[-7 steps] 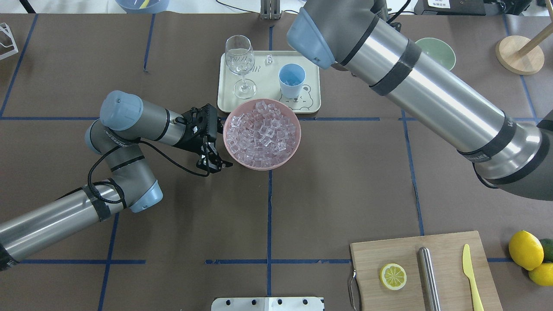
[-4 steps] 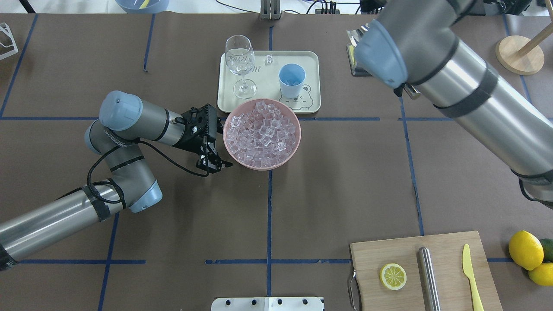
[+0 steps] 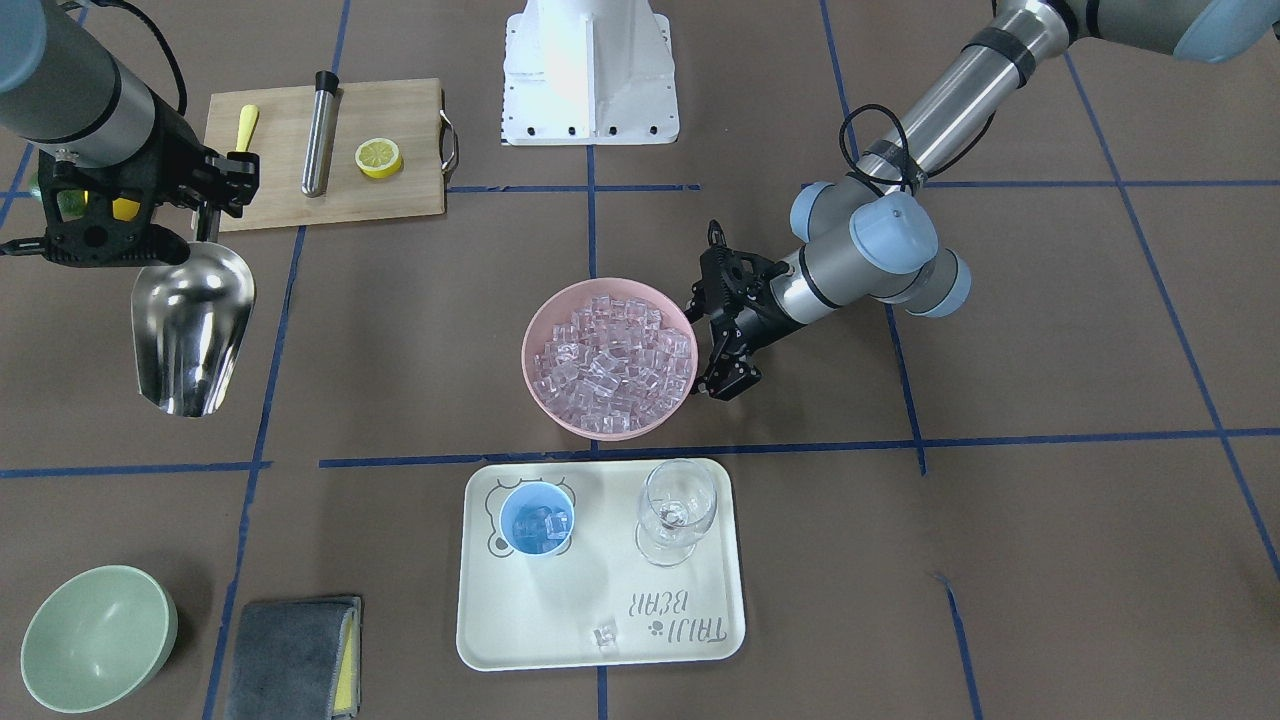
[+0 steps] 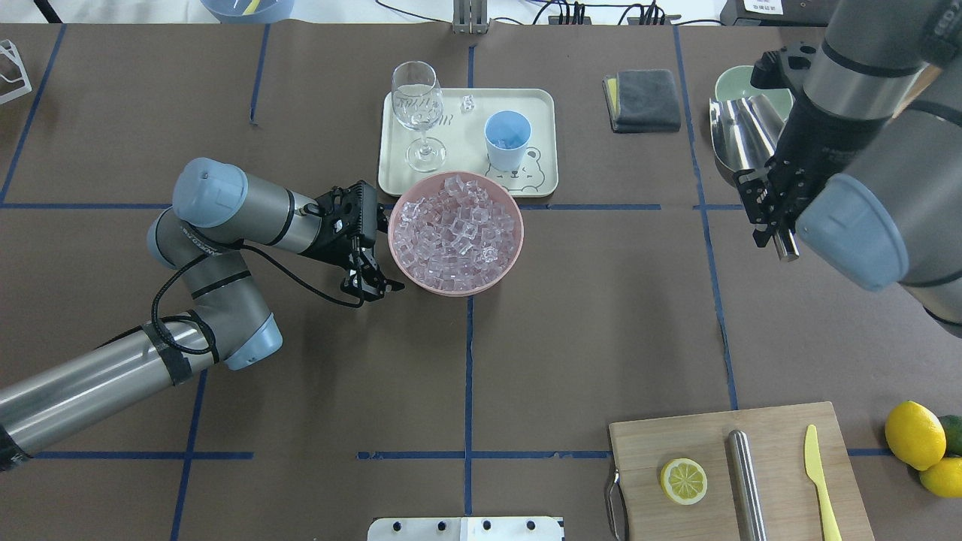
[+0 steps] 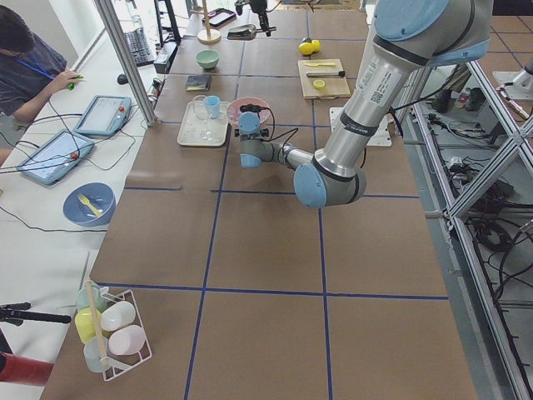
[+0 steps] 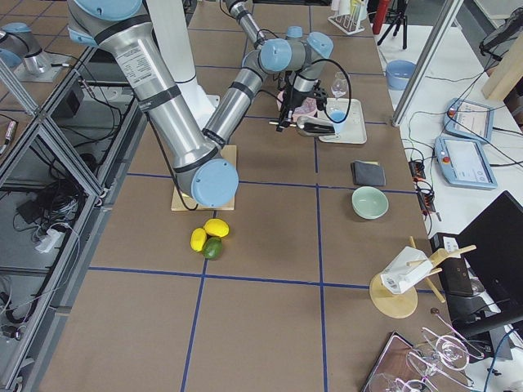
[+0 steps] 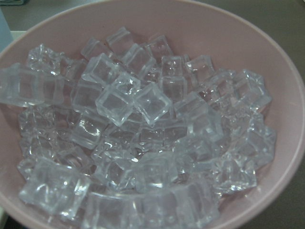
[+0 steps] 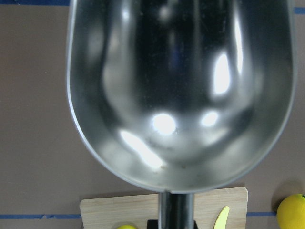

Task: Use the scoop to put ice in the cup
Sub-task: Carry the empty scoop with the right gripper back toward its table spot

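The ice [image 4: 455,229] is a heap of clear cubes in a pink bowl [image 4: 513,259] at mid table; it fills the left wrist view [image 7: 143,133]. The light-blue cup [image 4: 507,139] stands on a cream tray [image 4: 466,154] behind the bowl and holds a few cubes [image 3: 540,522]. My right gripper [image 4: 774,214] is shut on the handle of the steel scoop [image 4: 740,135], held in the air far right of the tray. The scoop's trough is empty [image 8: 181,95]. My left gripper [image 4: 370,285] is open and empty, beside the bowl's left rim.
A wine glass [image 4: 417,113] and one loose cube [image 4: 467,104] are on the tray. A grey cloth [image 4: 645,90] and a pale green bowl [image 3: 95,640] lie near the scoop. A cutting board [image 4: 782,443] carries a lemon half, a steel cylinder and a yellow knife; lemons [image 4: 913,436] lie beside it.
My right arm has swung from over the tray's right side out to the right, carrying the scoop. The left arm, bowl and cup have not moved.
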`<state>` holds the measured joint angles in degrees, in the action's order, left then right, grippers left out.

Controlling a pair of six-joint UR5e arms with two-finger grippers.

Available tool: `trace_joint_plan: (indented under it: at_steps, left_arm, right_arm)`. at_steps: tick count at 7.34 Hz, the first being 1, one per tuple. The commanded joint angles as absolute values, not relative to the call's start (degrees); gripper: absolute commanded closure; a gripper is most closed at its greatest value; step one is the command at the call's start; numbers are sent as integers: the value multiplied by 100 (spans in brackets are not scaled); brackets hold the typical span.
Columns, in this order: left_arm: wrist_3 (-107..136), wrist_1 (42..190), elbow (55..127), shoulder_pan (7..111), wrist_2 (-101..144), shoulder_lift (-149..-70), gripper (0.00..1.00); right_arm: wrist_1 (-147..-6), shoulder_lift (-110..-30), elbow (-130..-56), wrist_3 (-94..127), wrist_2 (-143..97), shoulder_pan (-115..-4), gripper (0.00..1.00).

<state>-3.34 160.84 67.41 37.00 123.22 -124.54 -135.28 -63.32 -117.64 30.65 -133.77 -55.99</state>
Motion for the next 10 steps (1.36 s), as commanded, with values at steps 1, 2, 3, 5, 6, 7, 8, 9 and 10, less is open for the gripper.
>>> trace_joint_plan:
  at_steps: [1,2,3,5,6,7,8,9,10]
  left_arm:
    - [-334,16084,6741,3700,12322,-12454,1]
    - [-334,16084,6741,3700,12322,-12454,1]
    - [-334,16084,6741,3700,12322,-12454,1]
    - [-334,16084,6750,3700,12322,-12463,1]
    - [-334,16084,6750,3700,12322,-12454,1]
    - [-334,16084,6750,3700,12322,-12454,1]
    - [-334,16084,6750,3700,12322,-12454,1]
    - [-334,16084,6750,3700,12322,-12454,1]
    - [-334,16084,6750,3700,12322,-12454,1]
  right_arm:
    - [-12318,-7291,-11900,3567,-13351,-5293,100]
    - [-11887,-7660,-11900,3734,-13281,-5152,100]
    - [-11326,-8073,-11892,3970,-13254,-4985,100]
    - [-10087,-8681,-11830,4733,-13018,-4590,100]
    - [-9576,-8927,-11734,5007,-12816,-4370,100]
    - [-9206,-8964,-11551,5288,-12806,-4272,100]
    - [-8932,-8965,-11314,5439,-12675,-4124,100]
    - [-8782,-8974,-11164,5458,-12665,-4087,100]
    - [-8772,-8965,-11058,5554,-12665,-4026,100]
